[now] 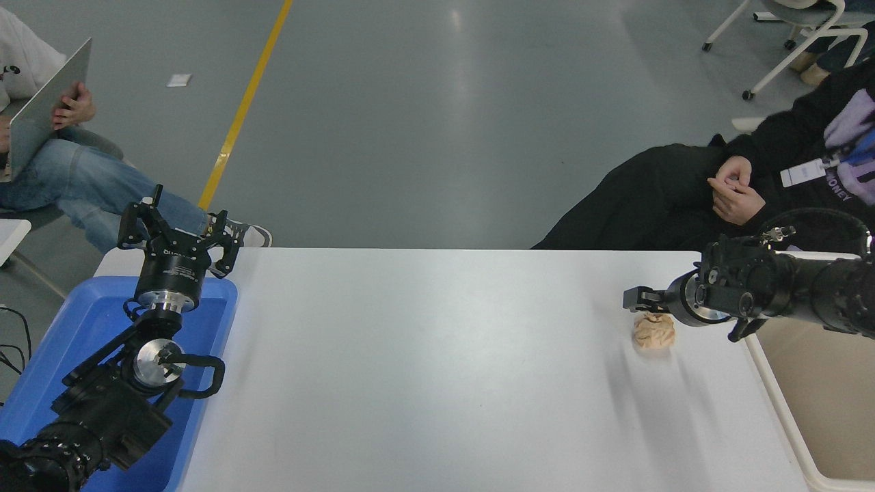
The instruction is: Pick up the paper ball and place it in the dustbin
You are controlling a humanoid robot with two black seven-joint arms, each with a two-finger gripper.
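Note:
The paper ball [653, 332], a small tan crumpled wad, lies on the white table [437, 369] near its right side. My right gripper [680, 318] reaches in low from the right edge and stands open just above and behind the ball. One of its fingers [637, 298] sticks out to the left over the ball's top. The dustbin [776, 398] is the cream-white bin at the table's right edge, with its beige inside partly covered by my right arm. My left gripper [179, 222] is parked open at the far left.
A blue tray [82, 321] sits under my left arm at the table's left edge. A person in black sits beyond the far right corner with hands together. Another person holding a laptop [48, 109] sits at the upper left.

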